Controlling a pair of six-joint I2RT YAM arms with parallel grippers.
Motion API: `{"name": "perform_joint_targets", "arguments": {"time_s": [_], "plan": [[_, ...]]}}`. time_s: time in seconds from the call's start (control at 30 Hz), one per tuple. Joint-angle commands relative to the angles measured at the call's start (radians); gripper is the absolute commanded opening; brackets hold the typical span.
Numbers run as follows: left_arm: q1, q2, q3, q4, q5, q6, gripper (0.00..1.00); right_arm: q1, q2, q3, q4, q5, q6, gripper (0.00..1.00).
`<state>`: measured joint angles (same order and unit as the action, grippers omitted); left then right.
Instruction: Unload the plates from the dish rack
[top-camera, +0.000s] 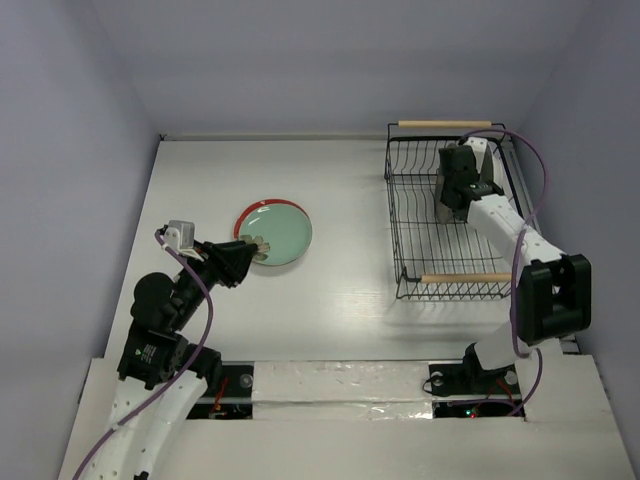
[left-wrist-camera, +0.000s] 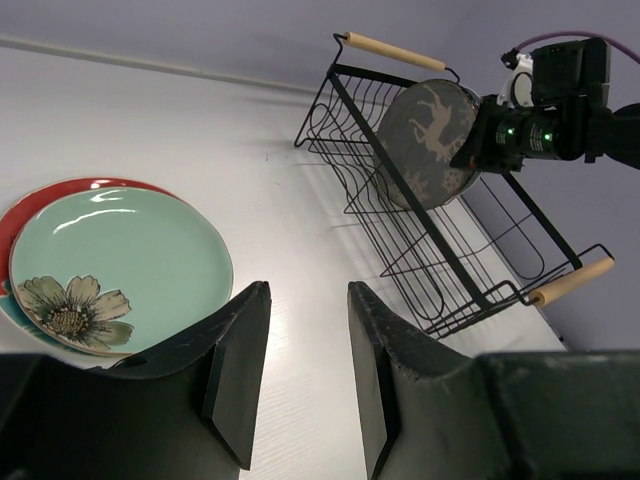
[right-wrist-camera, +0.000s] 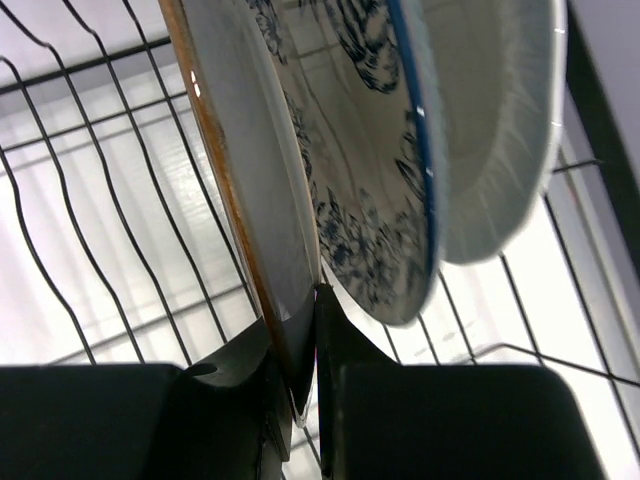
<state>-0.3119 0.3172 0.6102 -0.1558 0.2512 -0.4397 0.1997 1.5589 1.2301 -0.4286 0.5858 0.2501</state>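
The pale green plate (left-wrist-camera: 130, 260) with a flower lies on the red plate (left-wrist-camera: 60, 195) on the table's left; the same green plate (top-camera: 280, 232) shows from above. My left gripper (left-wrist-camera: 308, 290) stands open just beside their near edge, nothing between its fingers. In the dish rack (left-wrist-camera: 420, 270) on the right, my right gripper (right-wrist-camera: 315, 295) is shut on the rim of the upright grey-brown plate (right-wrist-camera: 250, 150), whose pale deer motif faces the left wrist view (left-wrist-camera: 430, 140). Behind it stand a blue floral-patterned plate (right-wrist-camera: 370, 200) and a white plate (right-wrist-camera: 490, 130).
The black wire rack (top-camera: 392, 200) has wooden handles at the far end (top-camera: 445, 124) and near end (top-camera: 465, 278). It sits close to the right wall. Bare white table (top-camera: 350, 230) lies between the stacked plates and the rack.
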Motion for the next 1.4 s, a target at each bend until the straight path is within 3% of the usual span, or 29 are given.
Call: {"name": "perform_joint_targets", "arguments": {"time_s": [0.0,0.27,0.37,0.53,0.67,0.9,1.2,1.37], "plan": [[0.007,0.005,0.005,0.042,0.013,-0.002,0.34,0.032,-0.109,0.077,0.041,0.084,-0.028,0.00],[0.007,0.002,0.005,0.047,0.028,-0.002,0.34,0.089,-0.275,0.137,-0.006,0.085,-0.025,0.00],[0.007,0.003,0.003,0.048,0.030,-0.001,0.34,0.124,-0.382,0.140,0.036,-0.032,0.003,0.00],[0.007,0.000,0.003,0.058,0.048,-0.001,0.35,0.184,-0.471,0.059,0.213,-0.447,0.164,0.00],[0.007,0.000,0.003,0.061,0.059,0.002,0.35,0.286,-0.395,-0.003,0.420,-0.602,0.296,0.00],[0.007,-0.010,0.008,0.053,0.049,0.006,0.35,0.414,-0.079,-0.018,0.763,-0.797,0.579,0.00],[0.007,-0.010,0.006,0.047,0.040,0.006,0.35,0.510,0.222,0.017,0.952,-0.814,0.781,0.00],[0.007,-0.010,0.006,0.052,0.043,0.004,0.36,0.547,0.316,0.014,0.964,-0.796,0.822,0.04]]}}
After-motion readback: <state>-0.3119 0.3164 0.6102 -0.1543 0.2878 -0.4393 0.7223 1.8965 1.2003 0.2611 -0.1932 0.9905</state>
